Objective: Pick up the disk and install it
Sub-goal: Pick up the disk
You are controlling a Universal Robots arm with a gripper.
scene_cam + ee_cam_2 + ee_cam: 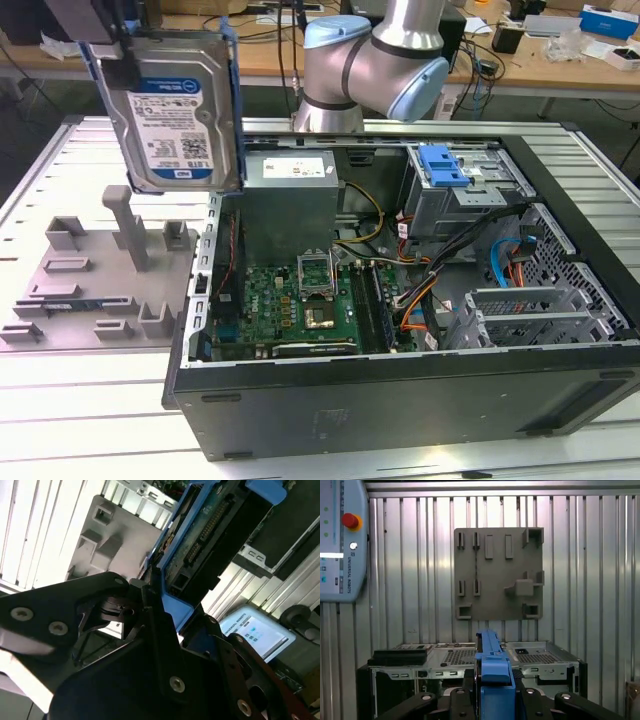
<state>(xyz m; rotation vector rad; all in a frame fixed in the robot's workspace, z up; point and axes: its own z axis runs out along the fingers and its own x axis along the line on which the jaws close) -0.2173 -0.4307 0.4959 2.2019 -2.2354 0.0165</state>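
Disk (175,105) hangs upright in the air with its label toward the exterior camera, clear of the table (60,410), above the grey fixture (90,280) and to the exterior view's left of the open case (400,410), its blue carrier edge clamped by the gripper (495,682).

1. Open computer case (400,405), lying on its side on the bench, interior exposed.
2. Green motherboard (290,300), flat inside the case.
3. Grey power supply (290,195), beside the motherboard at the case's far end.
4. Blue drive-bay bracket (442,165), on the metal cage.
5. Bundled cables (425,290), orange and black, between motherboard and cage.
6. Grey fixture plate (90,290), with upright posts, at the exterior view's left of the case.
7. Ribbed metal bench (80,410).
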